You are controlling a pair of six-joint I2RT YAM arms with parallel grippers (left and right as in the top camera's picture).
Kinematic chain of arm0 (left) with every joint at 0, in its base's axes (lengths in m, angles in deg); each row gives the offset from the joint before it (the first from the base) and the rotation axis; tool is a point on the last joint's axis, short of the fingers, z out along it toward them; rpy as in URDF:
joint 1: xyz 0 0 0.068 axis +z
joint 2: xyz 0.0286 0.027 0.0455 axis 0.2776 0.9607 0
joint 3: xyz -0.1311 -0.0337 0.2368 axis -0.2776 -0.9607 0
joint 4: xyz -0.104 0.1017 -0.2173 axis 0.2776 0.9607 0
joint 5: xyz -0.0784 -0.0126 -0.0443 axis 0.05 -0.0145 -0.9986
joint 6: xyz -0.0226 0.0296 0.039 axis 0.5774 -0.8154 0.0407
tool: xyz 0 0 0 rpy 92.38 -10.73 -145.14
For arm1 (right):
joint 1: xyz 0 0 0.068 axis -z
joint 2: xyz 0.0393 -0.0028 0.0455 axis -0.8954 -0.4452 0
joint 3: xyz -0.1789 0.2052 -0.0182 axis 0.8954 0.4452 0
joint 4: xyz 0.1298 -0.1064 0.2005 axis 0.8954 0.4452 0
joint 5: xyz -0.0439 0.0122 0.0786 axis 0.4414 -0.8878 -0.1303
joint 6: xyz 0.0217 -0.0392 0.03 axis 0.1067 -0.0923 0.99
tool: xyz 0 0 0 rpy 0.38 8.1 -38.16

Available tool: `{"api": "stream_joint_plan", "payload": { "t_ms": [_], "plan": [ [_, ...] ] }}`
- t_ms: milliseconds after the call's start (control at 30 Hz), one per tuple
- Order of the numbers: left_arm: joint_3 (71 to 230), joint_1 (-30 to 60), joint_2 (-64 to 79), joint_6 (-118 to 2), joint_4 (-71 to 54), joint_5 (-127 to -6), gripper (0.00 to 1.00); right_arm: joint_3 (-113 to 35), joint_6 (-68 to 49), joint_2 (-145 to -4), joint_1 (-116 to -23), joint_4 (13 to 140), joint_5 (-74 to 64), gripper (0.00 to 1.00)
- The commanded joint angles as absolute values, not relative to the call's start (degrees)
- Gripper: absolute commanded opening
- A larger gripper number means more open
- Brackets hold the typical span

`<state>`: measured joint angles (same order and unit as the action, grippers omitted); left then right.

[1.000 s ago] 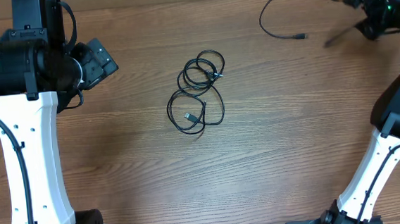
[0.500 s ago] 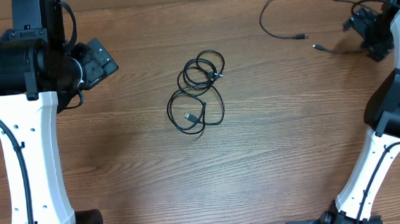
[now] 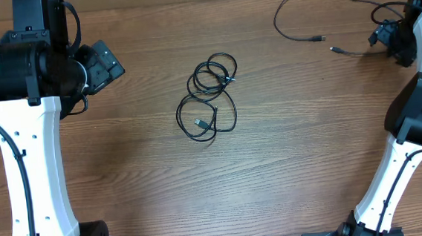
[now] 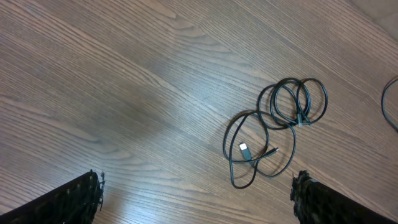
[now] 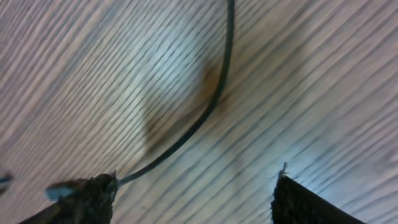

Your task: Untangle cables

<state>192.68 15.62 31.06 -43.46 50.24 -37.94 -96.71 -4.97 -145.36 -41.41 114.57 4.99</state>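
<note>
A tangled bundle of thin black cables (image 3: 208, 96) lies coiled at the table's middle, and the left wrist view shows it ahead (image 4: 273, 130) with a silver plug inside one loop. A separate loose cable (image 3: 317, 38) curves across the far right, its other plug end (image 3: 334, 49) lying on the wood. My right gripper (image 3: 390, 40) is low over that strand at the right edge. Its jaws stand open (image 5: 196, 186) and the cable (image 5: 224, 74) runs down to its left fingertip (image 5: 93, 190). My left gripper (image 4: 199, 193) hangs open above bare wood, short of the bundle.
The wooden table (image 3: 126, 176) carries only the cables. The left arm's white column (image 3: 31, 160) stands along the left side and the right arm's (image 3: 404, 164) along the right edge.
The right gripper came forward from the far right corner, and the loose cable's plug end, blurred in motion a second ago, now lies still on the table. The left arm and bundle have not moved.
</note>
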Motion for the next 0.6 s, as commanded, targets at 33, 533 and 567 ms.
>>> {"api": "stream_joint_plan", "payload": {
  "t_ms": [33,533,567],
  "plan": [
    [192.4,15.7,31.4,-44.0,50.0,-38.0,1.0,-94.4,-3.8,-144.6,-41.9,114.4,-1.1,0.77],
    [192.4,15.7,31.4,-44.0,50.0,-38.0,0.99,-93.6,5.4,-145.2,-42.4,107.6,-2.3,0.69],
    [192.4,15.7,31.4,-44.0,50.0,-38.0,0.99,-93.6,6.1,-145.2,-42.5,107.5,-1.9,0.68]
  ]
}}
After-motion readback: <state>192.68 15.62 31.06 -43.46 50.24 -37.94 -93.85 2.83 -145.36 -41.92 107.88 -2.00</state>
